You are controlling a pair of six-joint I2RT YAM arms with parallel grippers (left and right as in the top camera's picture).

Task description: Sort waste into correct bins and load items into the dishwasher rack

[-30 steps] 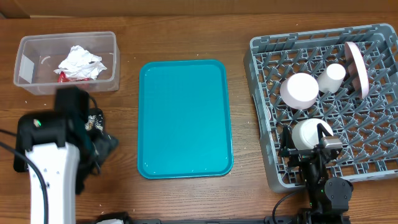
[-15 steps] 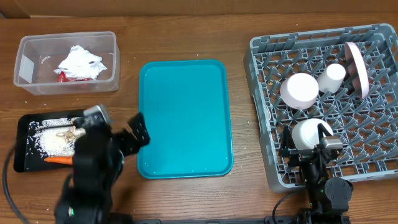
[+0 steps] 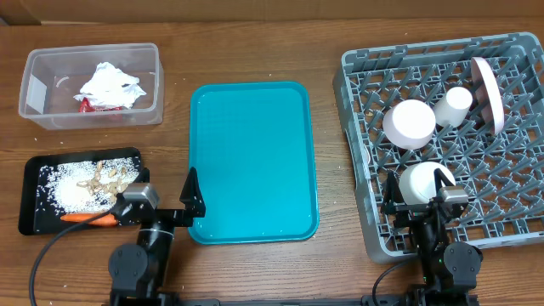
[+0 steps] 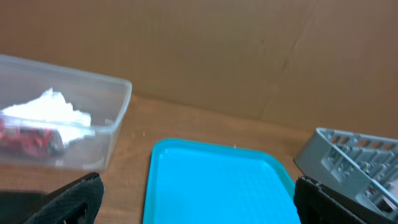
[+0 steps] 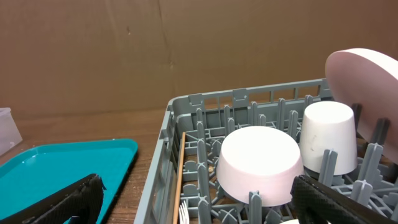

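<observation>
Since a second earlier the left arm had moved off the black tray (image 3: 30, 195) to the teal tray's 7 o'clock corner, uncovering the black one; the right arm had not shifted. Left gripper (image 3: 160, 211) stood fully open and empty, one finger over the teal tray's (image 3: 252, 161) 7 o'clock corner. Right gripper (image 5: 199, 208) was likewise wide open, holding nothing, parked at the rack's (image 3: 518, 204) 7 o'clock corner. The black tray at 8 o'clock held the carrot (image 3: 85, 218), rice crumbs (image 3: 72, 191) and beige scraps (image 3: 106, 174). The clear tub (image 3: 34, 64) at 10 o'clock held the napkins (image 3: 108, 83) and red wrapper (image 3: 85, 105). The rack at 3 o'clock carried two bowls (image 3: 410, 123) (image 3: 421, 180), the cup (image 3: 455, 104), the plate (image 3: 488, 93) on edge, and the wooden stick (image 5: 180, 168) along its 9 o'clock wall.
</observation>
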